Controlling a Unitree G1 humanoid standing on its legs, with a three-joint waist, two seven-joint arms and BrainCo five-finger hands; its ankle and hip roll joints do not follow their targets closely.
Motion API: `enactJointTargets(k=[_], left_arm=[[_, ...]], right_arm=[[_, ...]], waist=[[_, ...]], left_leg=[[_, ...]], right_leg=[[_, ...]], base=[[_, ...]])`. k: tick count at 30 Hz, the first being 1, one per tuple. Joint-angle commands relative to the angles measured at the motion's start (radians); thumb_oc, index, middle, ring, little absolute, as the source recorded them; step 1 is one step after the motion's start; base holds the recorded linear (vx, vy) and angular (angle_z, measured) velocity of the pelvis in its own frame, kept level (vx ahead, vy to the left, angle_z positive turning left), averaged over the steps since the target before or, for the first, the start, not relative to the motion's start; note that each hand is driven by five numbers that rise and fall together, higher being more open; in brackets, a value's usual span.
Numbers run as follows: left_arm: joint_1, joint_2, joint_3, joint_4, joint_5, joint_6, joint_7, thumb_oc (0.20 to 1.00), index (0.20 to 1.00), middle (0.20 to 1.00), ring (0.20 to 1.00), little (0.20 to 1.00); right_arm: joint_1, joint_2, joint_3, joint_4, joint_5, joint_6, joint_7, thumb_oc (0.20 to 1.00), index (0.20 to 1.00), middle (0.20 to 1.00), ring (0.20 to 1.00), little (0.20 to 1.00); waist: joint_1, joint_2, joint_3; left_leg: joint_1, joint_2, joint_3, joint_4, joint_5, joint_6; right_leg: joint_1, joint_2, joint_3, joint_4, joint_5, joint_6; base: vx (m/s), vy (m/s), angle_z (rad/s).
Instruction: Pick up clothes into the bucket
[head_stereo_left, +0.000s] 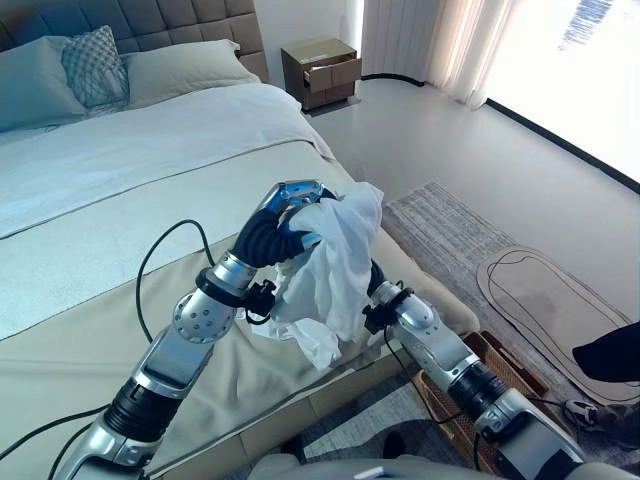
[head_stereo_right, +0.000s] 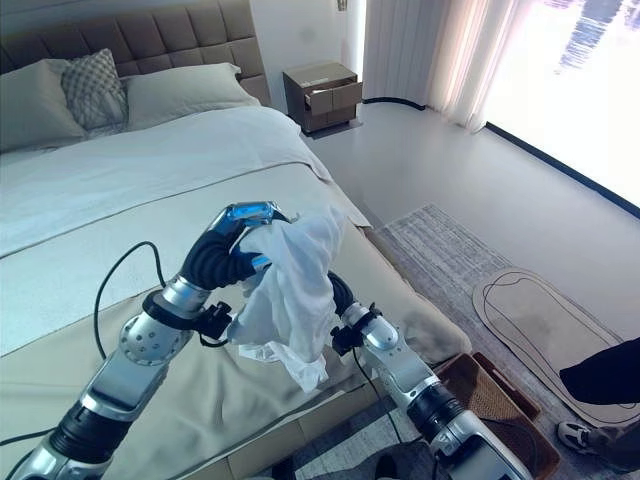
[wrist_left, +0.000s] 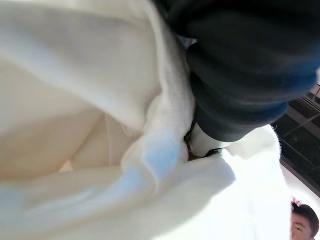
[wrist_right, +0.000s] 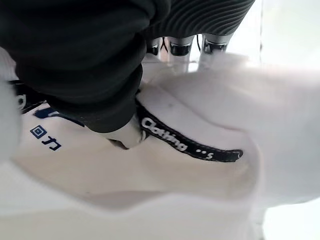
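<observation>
The left hand (head_stereo_left: 285, 215) was clamped on a white garment (head_stereo_left: 330, 270) held above the bed's (head_stereo_left: 120, 260) foot-end edge. The right hand (wrist_right: 125, 132) was buried in the same cloth, its grip impossible to tell. Open floor and a grey rug (head_stereo_left: 450, 225) lay beyond; a wicker basket (head_stereo_left: 505, 370) stood beside the bed.

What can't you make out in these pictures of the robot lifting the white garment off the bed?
- Right hand: in the eye views the white garment covers it; in its wrist view the cloth buries the fingers, so the grip is unclear.
- Left hand: fingers lost in the cloth folds.
- Basket beside the bed: the right arm hides much of it, so its contents are unknown.
</observation>
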Motion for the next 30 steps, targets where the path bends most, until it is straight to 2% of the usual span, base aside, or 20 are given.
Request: enactJointTargets(k=[1, 8, 9, 10, 11, 17, 23, 30], left_arm=[[-0.050, -0.014, 0.028, -0.029, -0.024, -0.056, 0.037, 0.200, 0.200, 0.200, 0.200, 0.200], [0.004, -0.011, 0.071, 0.042, 0.028, -0.055, 0.059, 0.200, 0.200, 0.200, 0.200, 0.200], [0.014, -0.011, 0.078, 0.058, 0.043, -0.053, 0.065, 0.228, 0.228, 0.228, 0.228, 0.228], [0.026, -0.009, 0.085, 0.071, 0.060, -0.053, 0.070, 0.639, 0.639, 0.639, 0.639, 0.639], [0.035, -0.011, 0.085, 0.092, 0.074, -0.054, 0.077, 1.000, 1.000, 1.000, 1.000, 1.000], [0.107, -0.036, 0.103, 0.224, 0.092, -0.040, 0.071, 1.000, 1.000, 1.000, 1.000, 1.000], [0.143, -0.076, 0.087, 0.376, 0.104, -0.023, 0.062, 1.000, 1.000, 1.000, 1.000, 1.000], [0.153, -0.095, 0.049, 0.498, 0.138, -0.003, 0.024, 1.000, 1.000, 1.000, 1.000, 1.000]], right_arm=[[-0.006, 0.035, -0.056, -0.017, 0.077, -0.053, -0.003, 0.200, 0.200, 0.200, 0.200, 0.200], [0.149, 0.010, -0.172, -0.038, 0.183, -0.071, 0.008, 0.200, 0.200, 0.200, 0.200, 0.200], [0.169, 0.010, -0.193, -0.042, 0.198, -0.075, 0.010, 0.200, 0.200, 0.200, 0.200, 0.200], [0.188, 0.008, -0.212, -0.048, 0.213, -0.077, 0.012, 0.200, 0.200, 0.200, 0.200, 0.200], [0.210, 0.008, -0.233, -0.057, 0.231, -0.082, 0.016, 0.200, 0.200, 0.200, 0.200, 0.200], [0.301, 0.022, -0.358, -0.084, 0.351, -0.109, 0.031, 0.200, 0.200, 0.200, 0.200, 0.200], [0.365, 0.041, -0.448, -0.095, 0.409, -0.131, 0.029, 0.200, 0.200, 0.200, 0.200, 0.200], [0.392, 0.054, -0.486, -0.085, 0.461, -0.133, 0.039, 0.200, 0.200, 0.200, 0.200, 0.200]], waist=[[0.011, -0.061, -0.020], [-0.005, -0.064, -0.023], [-0.009, -0.064, -0.023], [-0.011, -0.065, -0.024], [-0.014, -0.066, -0.025], [-0.032, -0.068, -0.027], [-0.048, -0.069, -0.029], [-0.063, -0.071, -0.030]], left_leg=[[0.016, -0.031, -0.006, 0.031, -0.062, 0.018], [0.019, -0.032, -0.002, 0.035, -0.067, 0.021], [0.020, -0.033, -0.001, 0.035, -0.068, 0.021], [0.020, -0.033, 0.000, 0.035, -0.069, 0.021], [0.021, -0.032, 0.001, 0.035, -0.070, 0.022], [0.024, -0.036, 0.012, 0.040, -0.077, 0.028], [0.026, -0.041, 0.019, 0.046, -0.084, 0.033], [0.030, -0.049, 0.033, 0.063, -0.101, 0.041]], right_leg=[[0.024, -0.049, -0.016, 0.046, -0.041, 0.038], [0.024, -0.050, -0.011, 0.047, -0.039, 0.041], [0.024, -0.050, -0.010, 0.047, -0.039, 0.041], [0.024, -0.050, -0.009, 0.047, -0.039, 0.041], [0.023, -0.050, -0.008, 0.046, -0.039, 0.042], [0.018, -0.054, 0.007, 0.051, -0.037, 0.045], [0.016, -0.059, 0.015, 0.057, -0.037, 0.050], [0.016, -0.068, 0.031, 0.065, -0.037, 0.056]], base=[[0.00, 0.000, 0.00], [0.00, 0.000, 0.00], [0.00, 0.000, 0.00], [-0.01, 0.003, -0.05], [-0.01, 0.002, -0.05], [0.00, 0.009, -0.03], [0.00, 0.015, -0.08], [0.00, 0.004, 0.00]])
